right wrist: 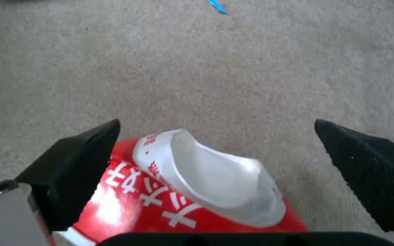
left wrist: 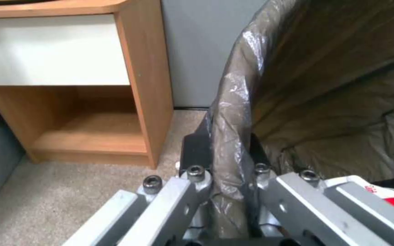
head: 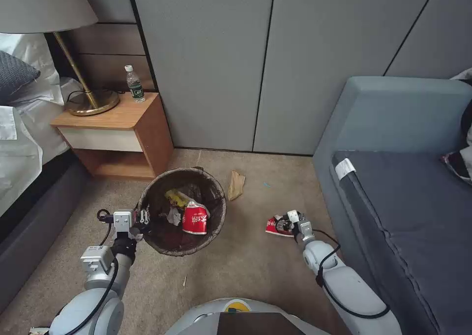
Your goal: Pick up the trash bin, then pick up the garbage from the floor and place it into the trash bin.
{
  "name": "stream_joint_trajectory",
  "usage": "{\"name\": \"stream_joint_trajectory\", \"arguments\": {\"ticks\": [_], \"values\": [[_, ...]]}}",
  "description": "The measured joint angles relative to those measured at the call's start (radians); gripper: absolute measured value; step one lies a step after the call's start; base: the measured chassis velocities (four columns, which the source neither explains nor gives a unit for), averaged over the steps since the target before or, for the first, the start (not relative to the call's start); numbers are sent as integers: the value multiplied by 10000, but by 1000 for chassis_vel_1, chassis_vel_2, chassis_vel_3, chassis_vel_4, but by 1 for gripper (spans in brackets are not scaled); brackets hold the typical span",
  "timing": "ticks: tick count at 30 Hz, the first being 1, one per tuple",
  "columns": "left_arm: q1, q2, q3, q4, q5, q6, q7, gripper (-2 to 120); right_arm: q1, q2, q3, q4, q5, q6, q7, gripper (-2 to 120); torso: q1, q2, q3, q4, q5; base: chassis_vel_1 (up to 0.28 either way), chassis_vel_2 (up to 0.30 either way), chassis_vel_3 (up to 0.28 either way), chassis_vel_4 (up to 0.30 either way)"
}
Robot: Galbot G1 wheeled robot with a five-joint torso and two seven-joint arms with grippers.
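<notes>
The right gripper [head: 284,224] is hanging low over the carpet [head: 246,261] with its two black fingers [right wrist: 76,167] spread wide, holding nothing. One red-and-white packet [right wrist: 183,201] is lying between those fingers, close against one of them and apart from the other; whether that finger is touching it cannot be told. Out beyond the fingertips, one small blue scrap [right wrist: 217,6] is lying on the carpet.

The left gripper [left wrist: 226,160] is clamping the rim of the trash bin [head: 182,211], one finger outside and one inside the dark brown bag [left wrist: 233,112] folded over the edge. Inside the bin, past that gripper, at least four pieces are sitting: one red-and-white packet [head: 195,219], one yellow wrapper [head: 176,197], one white tissue wad [head: 173,216] and one crumpled white piece just beside the packet. One tan paper bag [head: 236,185] is lying on the carpet just beyond the bin, between the two grippers and farther from the robot. One wooden nightstand [head: 115,133] is standing beyond the left gripper.
</notes>
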Motion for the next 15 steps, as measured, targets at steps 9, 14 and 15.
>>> {"name": "stream_joint_trajectory", "arguments": {"ticks": [9,14,15], "values": [[8,-16,-19,-4,3,0,-7,0,150,-114,-259,-406,-361,-14,-372,100,0,0,0,0,0,0,0,0,0],[14,-17,-10,-5,12,0,-9,0,158,-131,-306,-570,-482,10,-453,100,0,0,0,-1,0,0,0,0,0],[14,-17,-10,-5,12,0,-9,0,158,-131,-306,-570,-482,10,-453,100,0,0,0,-1,0,0,0,0,0]]}}
